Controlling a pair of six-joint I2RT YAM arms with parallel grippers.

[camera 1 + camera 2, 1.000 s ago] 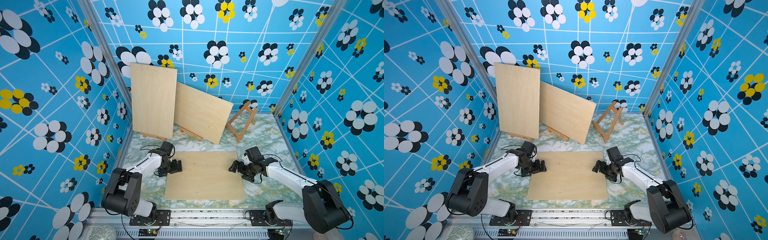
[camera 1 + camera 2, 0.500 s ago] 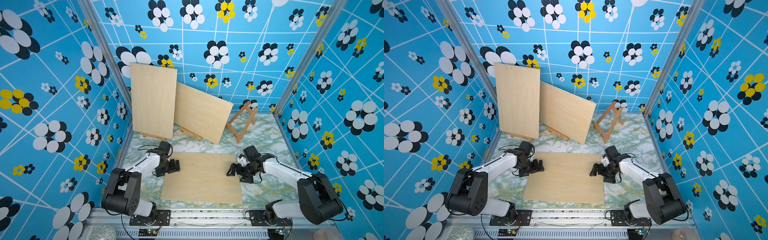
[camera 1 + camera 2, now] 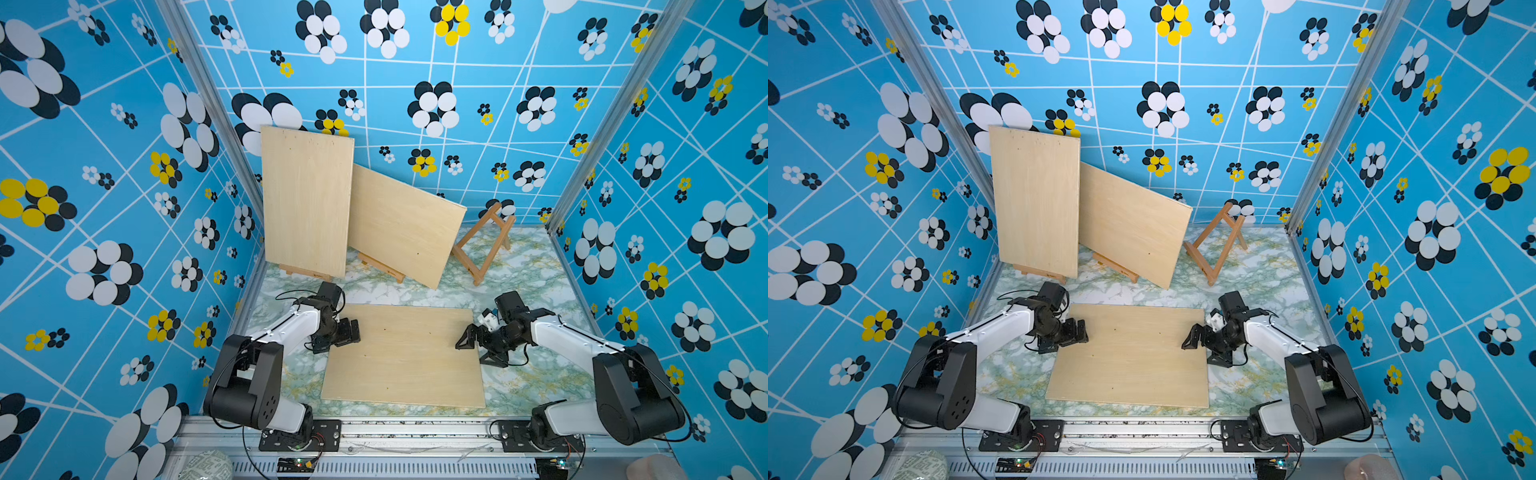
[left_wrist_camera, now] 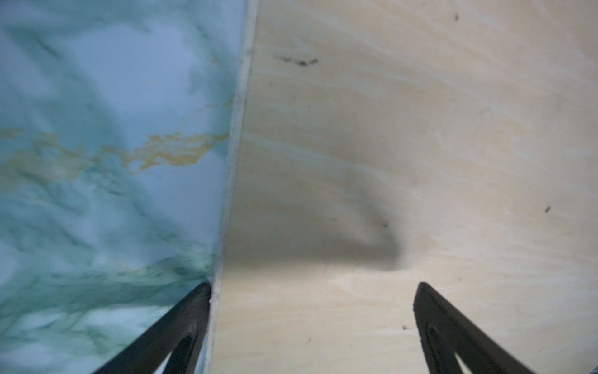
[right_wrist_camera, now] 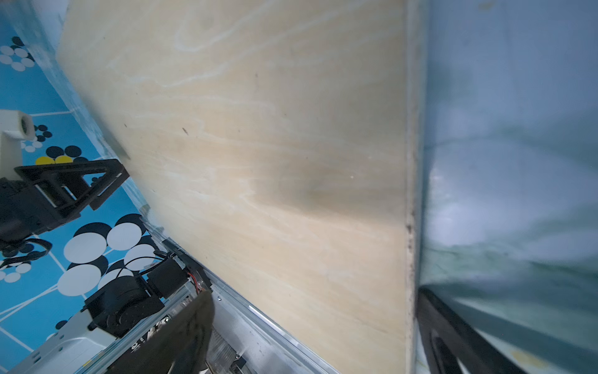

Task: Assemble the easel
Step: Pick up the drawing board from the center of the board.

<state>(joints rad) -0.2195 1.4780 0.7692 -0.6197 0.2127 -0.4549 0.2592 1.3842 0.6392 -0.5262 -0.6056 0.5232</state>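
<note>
In both top views a flat plywood board (image 3: pixel 401 357) (image 3: pixel 1129 357) lies on the marble table (image 3: pixel 528 270), between my two grippers. My left gripper (image 3: pixel 347 336) (image 4: pixel 314 288) is open astride the board's left edge (image 4: pixel 233 162), one finger beside the edge and the other over the wood. On the opposite side my right gripper (image 3: pixel 471 353) (image 5: pixel 314 293) stands open across the board's right edge (image 5: pixel 411 162). An empty wooden easel (image 3: pixel 484 245) stands at the back right. Neither gripper holds anything.
An upright board (image 3: pixel 307 199) rests on an easel (image 3: pixel 305 272) at the back left. A tilted board (image 3: pixel 405 228) leans on another easel (image 3: pixel 380 264) beside it. Blue patterned walls enclose three sides, and a metal rail (image 3: pixel 415 428) runs along the front.
The flat board's near edge now reaches further toward the front rail and slightly left. My right gripper has shifted a little toward the front. The left gripper has barely moved.
</note>
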